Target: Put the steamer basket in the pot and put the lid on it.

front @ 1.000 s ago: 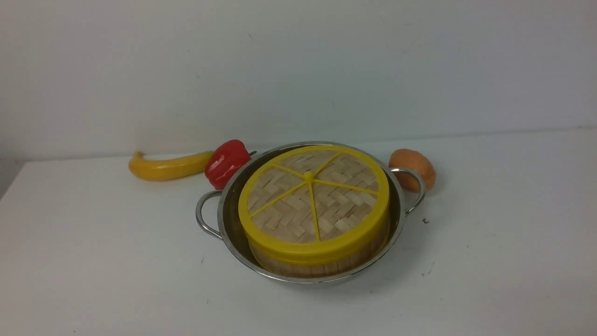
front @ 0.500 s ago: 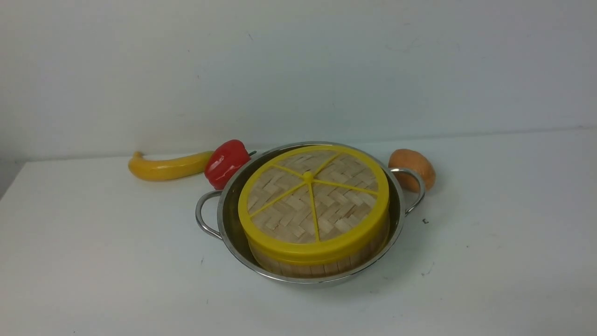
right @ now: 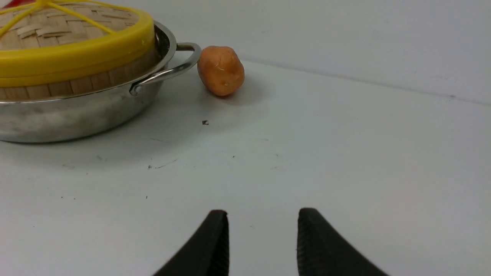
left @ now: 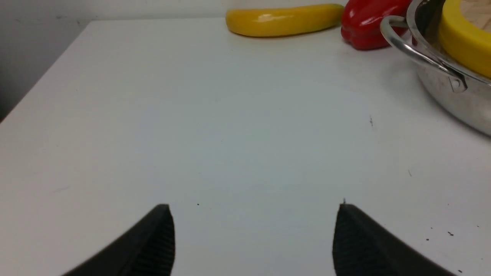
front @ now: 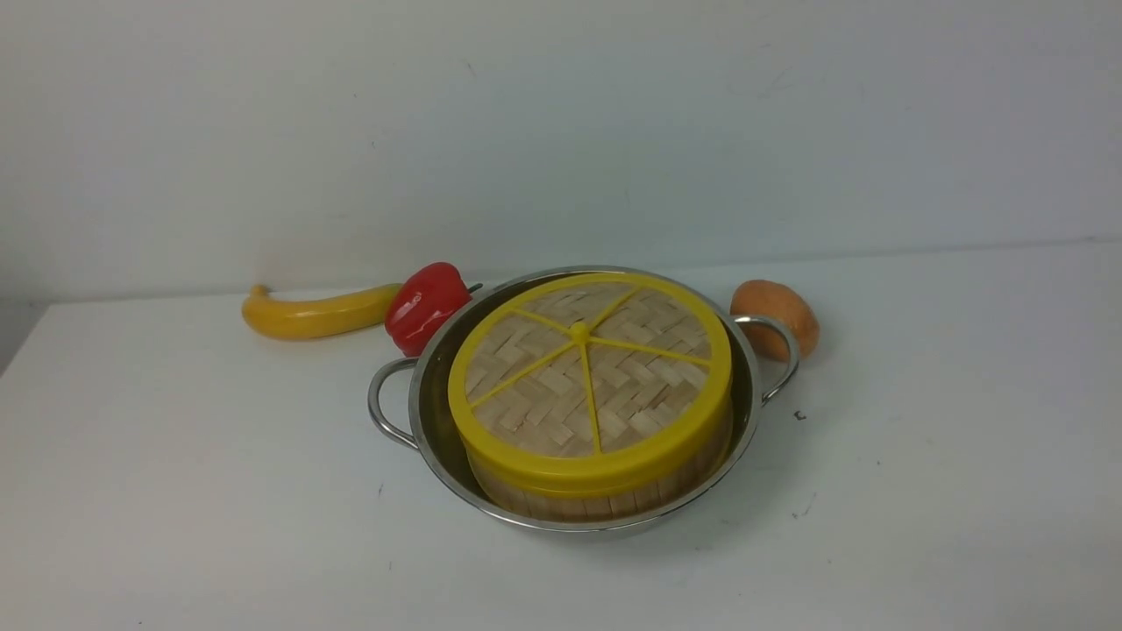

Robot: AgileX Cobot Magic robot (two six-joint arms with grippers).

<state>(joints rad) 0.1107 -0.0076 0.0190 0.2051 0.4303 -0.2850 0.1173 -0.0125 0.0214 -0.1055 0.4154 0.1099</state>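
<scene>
Pot: the wide shiny stainless-steel pot point(front: 429, 412) with two looped wire handles stands mid-table on the white table point(front: 175, 491).
Basket: the round slatted bamboo steamer basket point(front: 605, 501) sits inside the pot; only a strip of its wall shows under the lid.
Lid: the flat woven bamboo lid point(front: 589, 381) with yellow rim and spokes rests on the basket, hiding its inside.
Left gripper point(left: 253, 207): jaws spread wide, empty, over bare table; only its black tips show.
Right gripper point(right: 262, 212): jaws apart, empty, only tips visible.
Behind the pot: yellow banana point(front: 320, 313), red bell pepper point(front: 425, 304) partly hidden by the rim, brown potato point(front: 776, 311) behind the right handle.
</scene>
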